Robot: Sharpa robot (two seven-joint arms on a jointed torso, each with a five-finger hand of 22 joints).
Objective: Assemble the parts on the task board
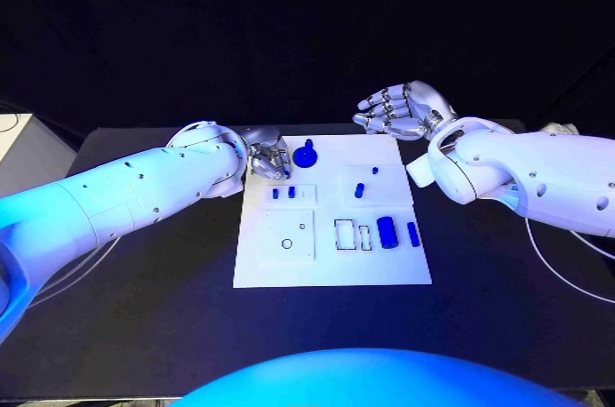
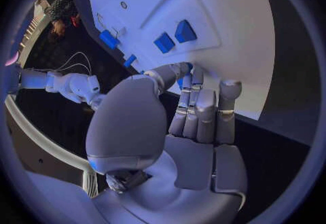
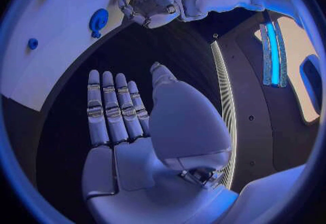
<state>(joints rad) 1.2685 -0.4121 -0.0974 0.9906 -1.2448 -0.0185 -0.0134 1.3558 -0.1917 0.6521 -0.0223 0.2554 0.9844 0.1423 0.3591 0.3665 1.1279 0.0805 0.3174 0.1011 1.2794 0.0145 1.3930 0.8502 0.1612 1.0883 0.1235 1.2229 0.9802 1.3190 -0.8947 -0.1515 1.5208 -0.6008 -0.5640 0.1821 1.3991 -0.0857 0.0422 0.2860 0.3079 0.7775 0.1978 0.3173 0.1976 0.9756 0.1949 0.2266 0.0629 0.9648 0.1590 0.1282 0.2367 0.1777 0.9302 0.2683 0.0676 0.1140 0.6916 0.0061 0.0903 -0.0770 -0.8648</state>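
Left hand at the task board's far corner, right hand lifted clear.
Left hand (image 1: 268, 158) fingers (image 2: 193, 105) curl onto the task board (image 1: 331, 265); a grasp cannot be told. Round blue part (image 1: 307, 155) lies just beside. Right hand (image 1: 403, 108) spreads released over the table (image 1: 513, 300).

My right hand (image 3: 125, 126) flat, fingers straight, holding nothing, over black table (image 3: 170, 50). Left hand (image 3: 148, 6) at task board (image 3: 48, 33) edge, beside round blue part (image 3: 98, 19).
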